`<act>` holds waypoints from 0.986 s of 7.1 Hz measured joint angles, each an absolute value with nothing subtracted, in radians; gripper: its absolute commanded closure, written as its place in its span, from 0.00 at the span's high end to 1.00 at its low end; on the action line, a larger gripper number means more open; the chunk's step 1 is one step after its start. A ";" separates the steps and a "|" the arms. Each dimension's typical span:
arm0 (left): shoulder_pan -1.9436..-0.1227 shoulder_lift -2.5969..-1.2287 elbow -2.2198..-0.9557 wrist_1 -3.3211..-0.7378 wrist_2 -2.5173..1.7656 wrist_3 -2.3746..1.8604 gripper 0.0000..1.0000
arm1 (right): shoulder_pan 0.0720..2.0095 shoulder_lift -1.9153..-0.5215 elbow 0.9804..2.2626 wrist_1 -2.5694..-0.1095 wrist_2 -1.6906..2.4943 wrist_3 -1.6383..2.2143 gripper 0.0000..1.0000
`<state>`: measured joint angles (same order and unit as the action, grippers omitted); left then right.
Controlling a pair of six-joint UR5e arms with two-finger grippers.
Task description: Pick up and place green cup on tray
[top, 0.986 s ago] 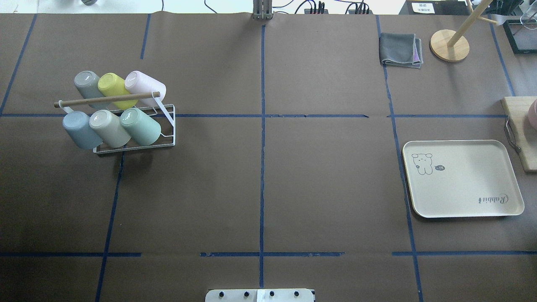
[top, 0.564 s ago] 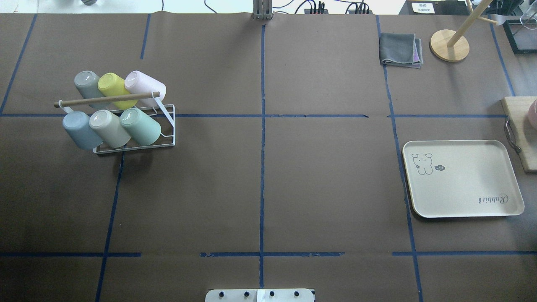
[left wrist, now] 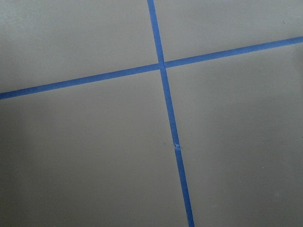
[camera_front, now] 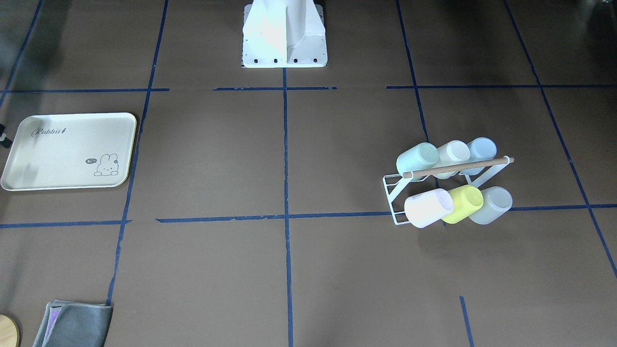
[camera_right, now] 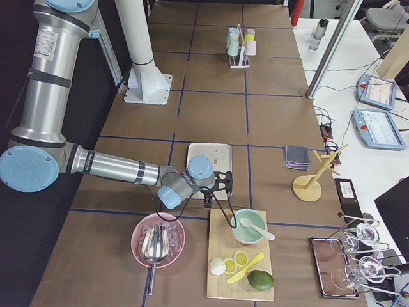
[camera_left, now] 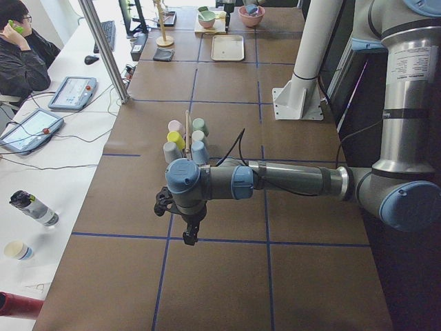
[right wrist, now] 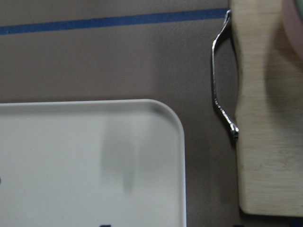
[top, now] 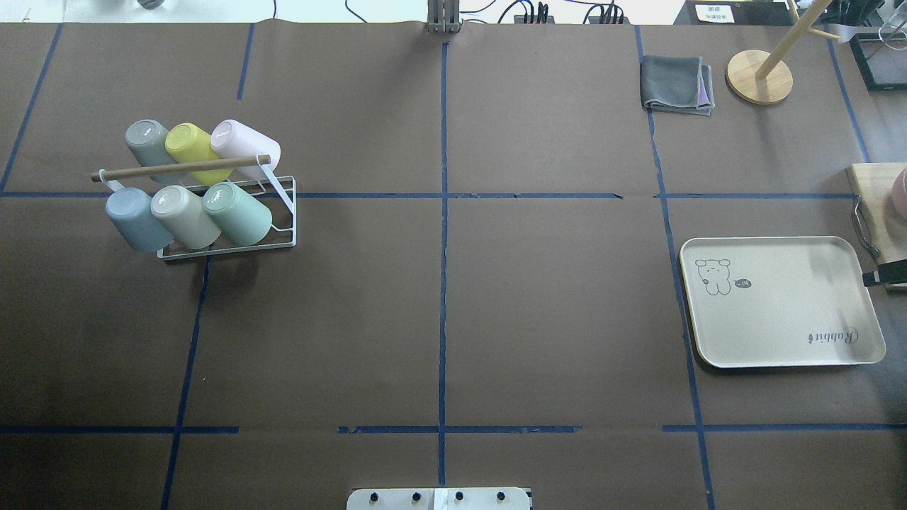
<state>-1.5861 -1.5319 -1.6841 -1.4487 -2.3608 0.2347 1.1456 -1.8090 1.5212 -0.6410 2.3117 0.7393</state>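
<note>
The green cup (top: 237, 214) leans on the rack (top: 285, 212), left in the overhead view, at its row's open end, so it is likely easy to lift off. The tray (top: 779, 333) lies flat on the bench (top: 496, 319), at right, to receive it. The right arm's jaws are spread; I cannot tell whether the left arm's are.
</note>
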 measured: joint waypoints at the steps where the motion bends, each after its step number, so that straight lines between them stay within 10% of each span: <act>1: -1.586 -1.532 -1.684 -1.448 -2.361 0.235 1.00 | 1.117 -1.810 1.513 -0.624 2.309 0.757 0.70; 7: -1.586 -1.532 -1.686 -1.449 -2.361 0.236 1.00 | 1.073 -1.810 1.458 -0.617 2.308 0.753 0.35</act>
<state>-1.5861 -1.5325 -1.6856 -1.4489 -2.3608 0.2356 1.0732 -1.8104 1.4581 -0.6167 2.3076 0.7534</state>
